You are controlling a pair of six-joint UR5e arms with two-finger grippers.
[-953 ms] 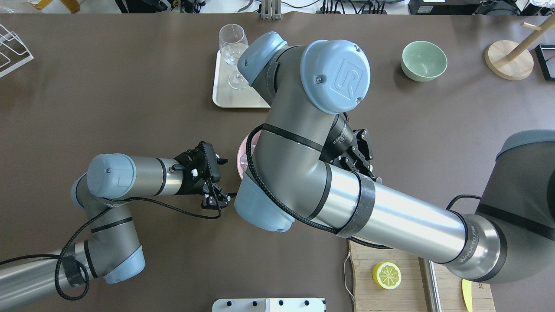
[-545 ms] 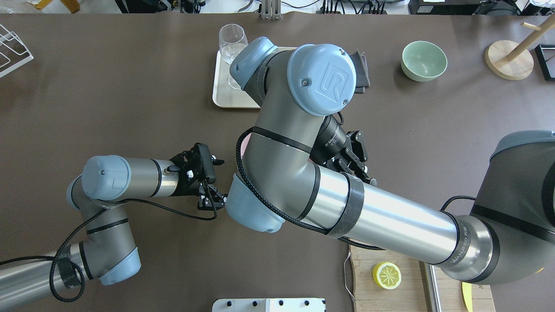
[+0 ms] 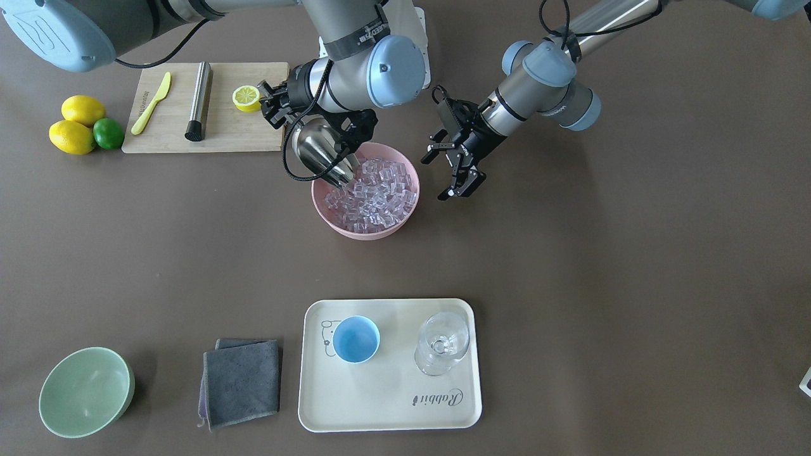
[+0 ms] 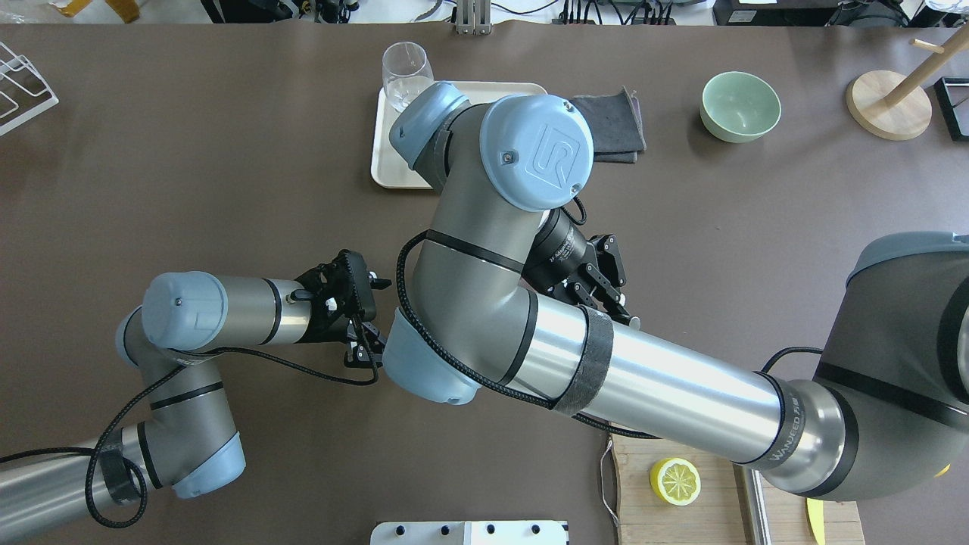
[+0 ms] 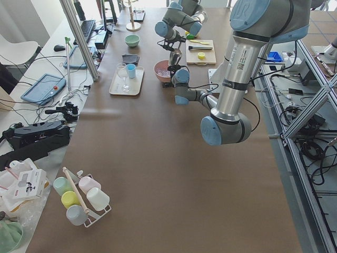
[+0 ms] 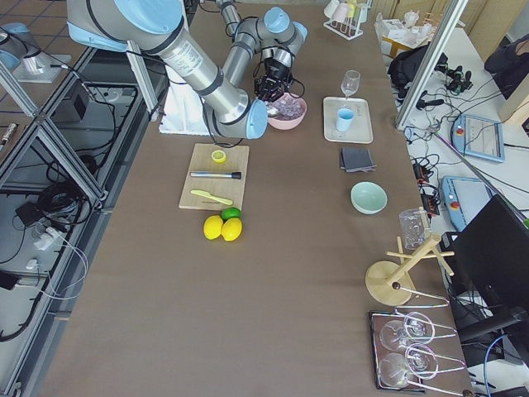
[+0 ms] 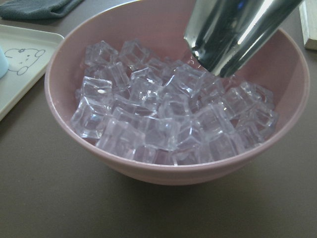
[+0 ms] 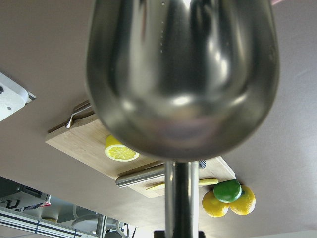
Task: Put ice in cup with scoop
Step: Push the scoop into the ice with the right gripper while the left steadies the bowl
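Scooping seems in hand. Front view: right pincer (image 3: 345,130) pinches the scoop (image 3: 320,155), mouth down at the ice (image 3: 377,190) in the pink bowl (image 3: 364,233); left pincer (image 3: 459,174) hangs spread alongside; the cup (image 3: 356,339) sits empty on the tray (image 3: 393,392). Left wrist view alone shows the lip unburied: next, dig under, lift level.

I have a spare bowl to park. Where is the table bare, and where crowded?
Bare: the narrow strip between the pink bowl and the tray, and the table beyond the left gripper, on the robot's left. Crowded: around the pink bowl, scoop above, left gripper beside it.
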